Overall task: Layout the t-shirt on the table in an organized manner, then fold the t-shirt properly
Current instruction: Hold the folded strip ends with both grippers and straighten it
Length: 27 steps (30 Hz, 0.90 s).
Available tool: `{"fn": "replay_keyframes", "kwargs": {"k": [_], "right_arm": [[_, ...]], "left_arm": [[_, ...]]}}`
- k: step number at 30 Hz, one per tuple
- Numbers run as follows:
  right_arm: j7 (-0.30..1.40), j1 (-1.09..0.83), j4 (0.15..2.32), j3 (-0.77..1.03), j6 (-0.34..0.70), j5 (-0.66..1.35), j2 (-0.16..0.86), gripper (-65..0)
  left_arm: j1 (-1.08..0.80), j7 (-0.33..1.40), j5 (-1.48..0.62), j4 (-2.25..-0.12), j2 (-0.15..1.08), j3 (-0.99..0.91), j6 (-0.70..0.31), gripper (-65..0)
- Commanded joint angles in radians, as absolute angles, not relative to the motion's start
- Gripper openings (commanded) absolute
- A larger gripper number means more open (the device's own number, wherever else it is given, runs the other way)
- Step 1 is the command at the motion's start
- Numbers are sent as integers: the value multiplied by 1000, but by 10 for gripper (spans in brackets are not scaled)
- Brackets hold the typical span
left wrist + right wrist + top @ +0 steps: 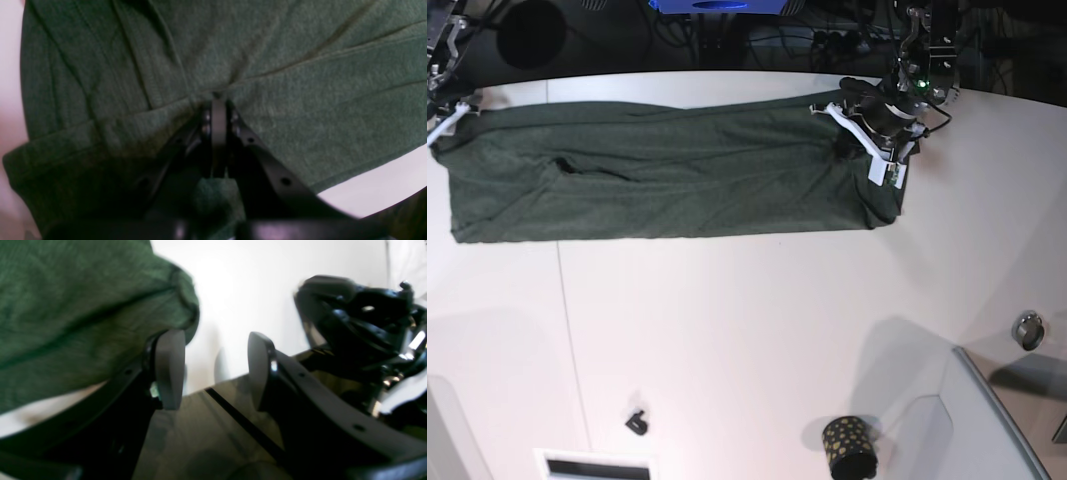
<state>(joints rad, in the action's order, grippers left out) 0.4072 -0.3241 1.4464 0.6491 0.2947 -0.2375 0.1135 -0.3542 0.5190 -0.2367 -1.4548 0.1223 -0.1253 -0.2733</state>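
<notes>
The dark green t-shirt (667, 185) lies as a long, wrinkled band across the far part of the white table (757, 340). At the band's right end my left gripper (875, 150) is down on the cloth. In the left wrist view its fingers (218, 100) are shut, with the t-shirt (283, 83) puckering into their tips. My right gripper (445, 115) is at the band's far left end. In the right wrist view it (215, 370) stands open with nothing between its pads, and the t-shirt (66, 313) bunches just outside the left pad (170, 368).
A black gold-dotted cup (848, 448) stands near the front edge. A grey raised panel (997, 420) fills the front right corner, with a small round metal piece (1027, 330) beside it. A small black item (636, 422) lies front left. Cables run along the far edge.
</notes>
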Motion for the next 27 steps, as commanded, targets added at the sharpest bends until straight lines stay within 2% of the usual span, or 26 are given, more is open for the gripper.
{"fn": "replay_keyframes", "kwargs": {"k": [1, 6, 12, 18, 27], "right_arm": [[389, -320, 1461, 654, 283, -237, 127, -374], [384, -297, 1388, 654, 283, -237, 131, -414], [377, -271, 1328, 654, 283, -237, 133, -417], [374, -262, 1323, 654, 283, -240, 133, -516], [360, -220, 1162, 664, 282, -240, 232, -486]], "left_arm": [[-363, 572, -203, -1454, 130, -128, -251, -650], [-361, 572, -203, -1454, 130, -128, -251, -650], [-361, 572, -203, -1451, 130, -128, -251, -650], [-361, 572, -203, -1449, 131, -128, -251, -650], [-360, 572, -203, -1449, 131, -128, -251, -650]]}}
